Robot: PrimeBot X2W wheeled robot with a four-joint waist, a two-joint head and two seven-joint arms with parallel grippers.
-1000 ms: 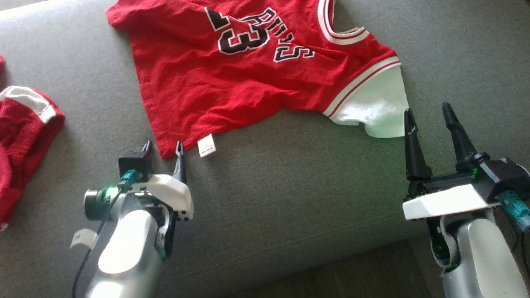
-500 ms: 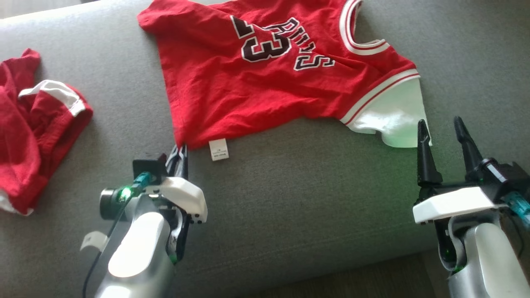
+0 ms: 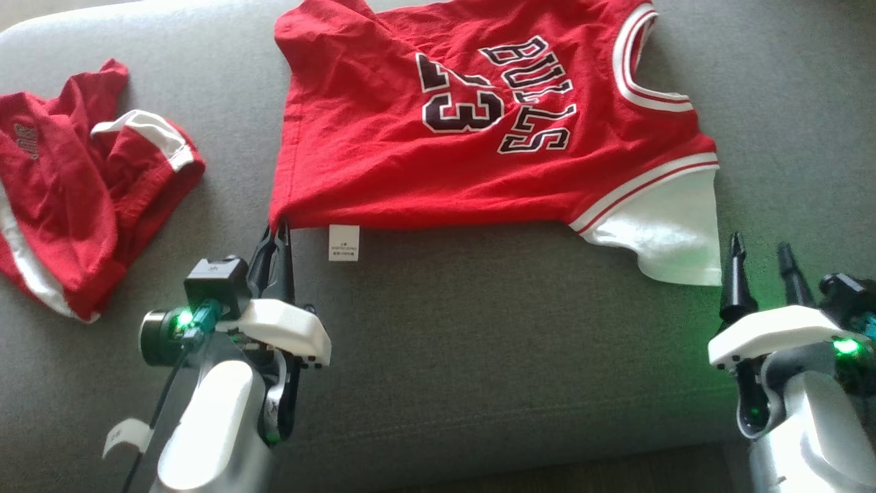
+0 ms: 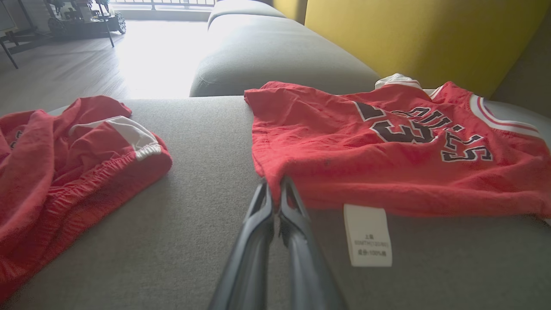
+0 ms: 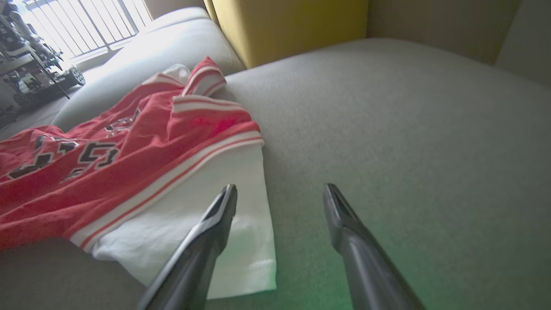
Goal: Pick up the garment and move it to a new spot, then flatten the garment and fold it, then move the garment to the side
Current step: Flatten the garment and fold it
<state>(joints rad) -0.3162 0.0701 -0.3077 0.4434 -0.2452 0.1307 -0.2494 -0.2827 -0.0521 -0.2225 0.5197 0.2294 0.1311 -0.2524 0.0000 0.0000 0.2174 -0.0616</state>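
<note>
- Your left gripper (image 3: 278,231) has its two dark fingers pressed together. They pinch the near hem corner of the red cotton jersey (image 3: 410,164) with white trim and black "BULLS 23" lettering.
- The jersey lies spread, print side up, on the grey fabric sofa cushion (image 3: 479,342), with its collar towards your right and its hem towards your left. Its near edge runs almost straight from the pinched corner to the sleeve, and the rest is lightly creased.
- A small white care label (image 3: 343,243) hangs off the jersey's near edge, just right of the pinched corner. It lies flat on the cushion, clear of the fingers.
- Your right gripper (image 3: 759,244) stands wide open with nothing in it, just to the right of the jersey's white short sleeve (image 3: 657,233).
- In the right wrist view one finger overlaps the sleeve's outer edge and the other is over bare cushion. The fabric is not touched.
- A crumpled red garment with white bands (image 3: 82,198) lies to the left of the jersey, with a strip of bare cushion between them. It touches neither the jersey nor your left gripper.
- Beyond the jersey's far edge rises a yellow upholstered backrest (image 4: 409,34).
- In the left wrist view, a second grey cushion (image 4: 267,60) and a sunlit wooden floor (image 4: 86,64) lie past the jersey's far hem corner.
</note>
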